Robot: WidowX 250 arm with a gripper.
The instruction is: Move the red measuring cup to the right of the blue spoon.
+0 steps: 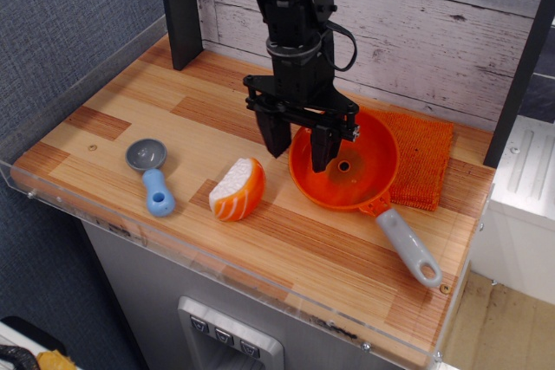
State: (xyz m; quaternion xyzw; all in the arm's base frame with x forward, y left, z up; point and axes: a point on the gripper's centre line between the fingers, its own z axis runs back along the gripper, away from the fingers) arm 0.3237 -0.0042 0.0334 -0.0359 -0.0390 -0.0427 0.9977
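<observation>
The red measuring cup point(360, 171) is a round orange-red bowl with a long grey handle point(408, 247) pointing to the front right; it lies on the wooden table, partly on an orange cloth. The blue spoon point(151, 176), with a grey bowl and a light-blue handle, lies at the front left. My black gripper point(299, 150) is open and hangs low over the cup's left rim, one finger inside the bowl and one outside on the table side. I cannot tell whether the fingers touch the rim.
An orange-white sushi piece point(237, 189) lies between spoon and cup. The orange cloth point(423, 155) lies at the back right. A black post point(179, 8) stands at the back left. A clear plastic lip point(217, 262) runs along the table's front edge.
</observation>
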